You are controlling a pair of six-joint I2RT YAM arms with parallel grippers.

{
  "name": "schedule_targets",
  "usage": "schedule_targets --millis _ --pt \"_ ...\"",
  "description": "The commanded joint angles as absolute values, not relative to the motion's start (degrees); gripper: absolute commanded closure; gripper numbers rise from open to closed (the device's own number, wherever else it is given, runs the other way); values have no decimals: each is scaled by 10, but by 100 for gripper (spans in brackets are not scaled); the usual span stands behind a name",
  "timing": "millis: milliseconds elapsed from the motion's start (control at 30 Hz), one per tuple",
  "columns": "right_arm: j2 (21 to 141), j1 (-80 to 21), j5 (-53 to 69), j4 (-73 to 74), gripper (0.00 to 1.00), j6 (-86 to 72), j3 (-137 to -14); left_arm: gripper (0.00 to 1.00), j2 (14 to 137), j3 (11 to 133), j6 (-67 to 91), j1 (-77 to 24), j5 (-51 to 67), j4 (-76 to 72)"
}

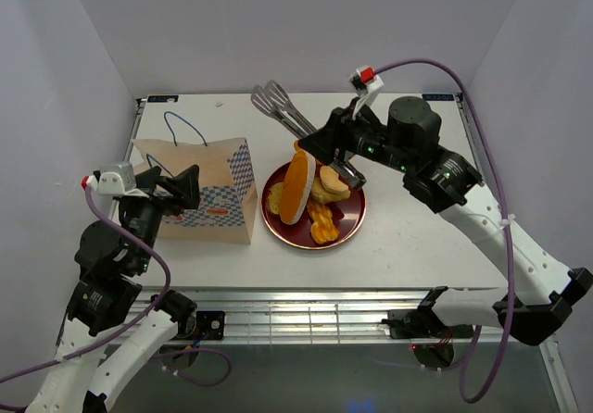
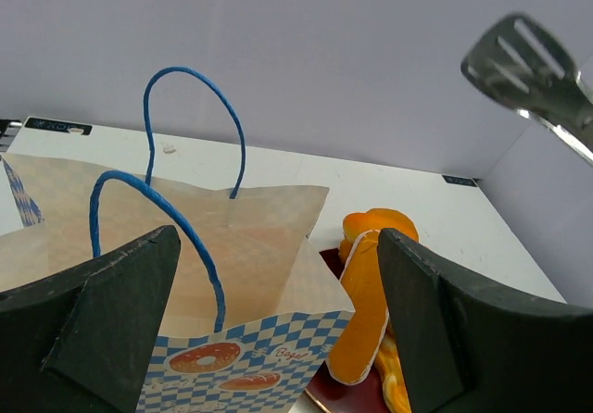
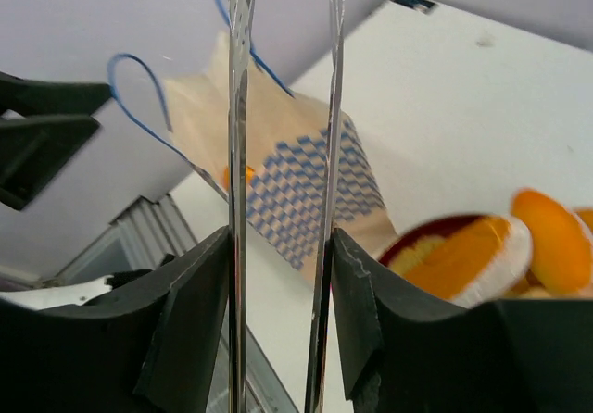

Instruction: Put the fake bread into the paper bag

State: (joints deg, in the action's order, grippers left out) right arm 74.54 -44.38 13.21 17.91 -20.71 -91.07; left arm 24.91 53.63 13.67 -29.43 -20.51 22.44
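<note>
White tabletop. Paper bag (image 1: 208, 191) stands open ahead of left gripper (image 2: 278, 246), whose fingers are apart. Fake bread (image 1: 296, 189) is piled on red plate (image 1: 349, 219) near right gripper (image 3: 280, 237), which is clamped on metal tongs (image 1: 283, 106).

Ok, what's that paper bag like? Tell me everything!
The paper bag is tan, with a blue-and-white checked band, orange bread pictures and two thin blue string handles sticking up. It stands upright and open on the white table, beside the dark red plate. The open left tool is right by it; I can't tell if they touch.
</note>
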Motion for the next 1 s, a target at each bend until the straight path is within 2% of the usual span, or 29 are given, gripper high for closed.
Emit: schedule_targets --millis 0,300,433,767,967 --pt "687 -444 5 210 49 -188 -828 2 262 530 122 -296 -212 186" --pt "562 -438 -105 250 44 -216 -650 5 277 511 114 -296 -216 144" --pt "527 -437 -134 271 43 -231 -591 2 280 495 113 -296 -223 128" --pt "499 -435 -144 316 40 -235 -489 2 258 453 99 -296 -188 95" --pt "518 -435 -150 316 39 -229 -483 2 259 446 102 -296 -187 100"
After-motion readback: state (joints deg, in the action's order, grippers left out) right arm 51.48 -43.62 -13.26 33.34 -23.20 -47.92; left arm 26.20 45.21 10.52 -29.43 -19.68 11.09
